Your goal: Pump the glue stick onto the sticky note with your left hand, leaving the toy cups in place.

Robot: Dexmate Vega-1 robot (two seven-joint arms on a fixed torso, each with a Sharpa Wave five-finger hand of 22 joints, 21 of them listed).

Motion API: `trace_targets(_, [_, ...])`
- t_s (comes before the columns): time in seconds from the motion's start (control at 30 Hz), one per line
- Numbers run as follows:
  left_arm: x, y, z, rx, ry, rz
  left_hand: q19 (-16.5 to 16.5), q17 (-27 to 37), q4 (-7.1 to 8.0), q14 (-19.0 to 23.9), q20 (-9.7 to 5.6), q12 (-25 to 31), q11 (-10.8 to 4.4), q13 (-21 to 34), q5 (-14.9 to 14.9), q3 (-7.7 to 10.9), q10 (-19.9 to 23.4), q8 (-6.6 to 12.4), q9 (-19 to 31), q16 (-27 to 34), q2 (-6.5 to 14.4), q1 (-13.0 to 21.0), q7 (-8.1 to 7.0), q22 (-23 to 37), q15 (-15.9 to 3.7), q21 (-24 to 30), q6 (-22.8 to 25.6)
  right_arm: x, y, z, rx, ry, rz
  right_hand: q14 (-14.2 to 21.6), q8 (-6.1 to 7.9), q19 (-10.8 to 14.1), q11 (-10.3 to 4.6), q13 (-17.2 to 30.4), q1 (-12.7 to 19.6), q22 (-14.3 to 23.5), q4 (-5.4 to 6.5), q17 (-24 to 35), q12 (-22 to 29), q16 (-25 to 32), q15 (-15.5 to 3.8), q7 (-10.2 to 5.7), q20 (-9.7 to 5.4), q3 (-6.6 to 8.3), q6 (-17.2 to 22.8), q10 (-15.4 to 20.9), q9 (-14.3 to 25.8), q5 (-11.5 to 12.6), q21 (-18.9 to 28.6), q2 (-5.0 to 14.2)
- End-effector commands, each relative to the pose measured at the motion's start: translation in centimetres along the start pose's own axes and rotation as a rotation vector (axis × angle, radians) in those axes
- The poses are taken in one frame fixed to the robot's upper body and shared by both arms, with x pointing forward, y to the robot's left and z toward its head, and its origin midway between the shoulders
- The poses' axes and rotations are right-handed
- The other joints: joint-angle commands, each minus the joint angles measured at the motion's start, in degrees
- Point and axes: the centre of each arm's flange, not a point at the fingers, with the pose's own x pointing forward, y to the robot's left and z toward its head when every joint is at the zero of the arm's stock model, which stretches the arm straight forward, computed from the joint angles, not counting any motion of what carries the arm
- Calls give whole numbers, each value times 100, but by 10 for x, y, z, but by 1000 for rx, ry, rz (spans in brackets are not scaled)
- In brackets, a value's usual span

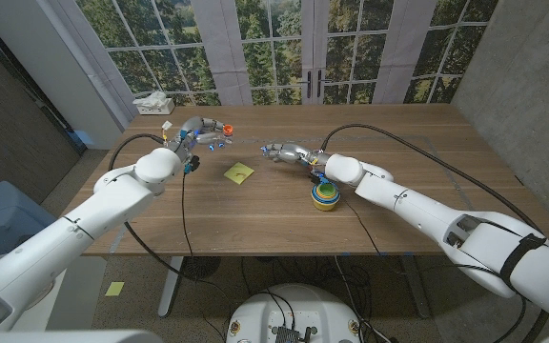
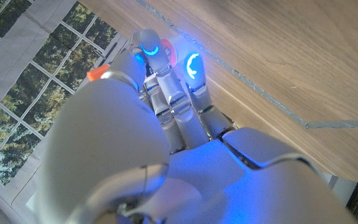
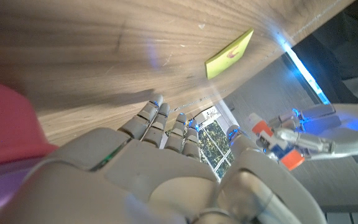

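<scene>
Glue stick point(image 1: 223, 127) gripped in raised left hand point(image 1: 198, 132) — fingers point(image 2: 194, 74) curled.

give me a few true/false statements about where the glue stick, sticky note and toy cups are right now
1. The left hand holds the glue stick. True.
2. The glue stick is pressed on the sticky note. False: it is held apart from the note, toward the table's far side.
3. The toy cups stand stacked near the right arm. True.
4. The right hand grips the toy cups. False: it holds nothing, and the cups sit back by its forearm.
5. The sticky note is pink. False: it is yellow.
</scene>
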Motion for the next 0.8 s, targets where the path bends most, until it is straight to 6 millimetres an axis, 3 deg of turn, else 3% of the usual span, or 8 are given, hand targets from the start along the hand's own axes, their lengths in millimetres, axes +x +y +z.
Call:
trace_targets(0.03, [-6, 5, 3, 163, 80, 102, -43, -48, 724, 5, -796, 9, -329, 2618, 53, 768, 933, -9, 280, -72, 104, 40, 186, -39, -90, -32, 240, -7, -13, -11, 209, -55, -48, -40, 38, -12, 59, 9, -128, 24, 13, -16, 46, -40, -298, 27, 75, -76, 126, 30, 5, -8, -51, -48])
trace_targets(0.4, [-6, 6, 1, 269, 150, 138, -50, -126, 725, 18, -787, 15, -315, 2613, 56, 807, 926, -15, 285, -153, 86, 4, 193, -181, -91, -65, 231, -8, -21, -19, 329, -94, -71, -115, 65, -42, 89, -6, -324, 21, 45, -72, 46, -117, -287, 53, 130, -225, 306, 37, -1, 4, -108, -144])
trace_targets(0.47, [-6, 7, 0, 281, 167, 135, -47, -129, 725, 25, -786, 9, -314, 2596, 56, 814, 933, -17, 290, -158, 85, -2, 189, -204, -91, -67, 221, -8, -22, -20, 337, -100, -76, -122, 61, -20, 84, -9, -361, 21, 53, -84, 47, -130, -287, 60, 87, -250, 318, 40, -2, 6, -108, -158])
trace_targets(0.57, [-6, 7, 0, 297, 187, 131, -44, -133, 725, 32, -787, 11, -317, 2594, 55, 823, 934, -14, 295, -166, 82, -11, 194, -238, -92, -69, 223, -9, -25, -22, 357, -114, -93, -125, 45, 26, 94, -17, -430, 19, 56, -124, 45, -164, -294, 64, -100, -295, 331, 44, -5, 16, -114, -183])
trace_targets(0.8, [-5, 4, -2, 384, 233, 116, -88, -155, 720, 38, -769, 16, -322, 2600, 57, 860, 921, -19, 292, -199, 61, -33, 184, -352, -93, -126, 226, -11, -32, -24, 392, -141, -124, -137, 44, 24, 120, -26, -489, 15, 64, -169, 46, -206, -267, 84, -100, -317, 383, 54, -7, 25, -140, -179])
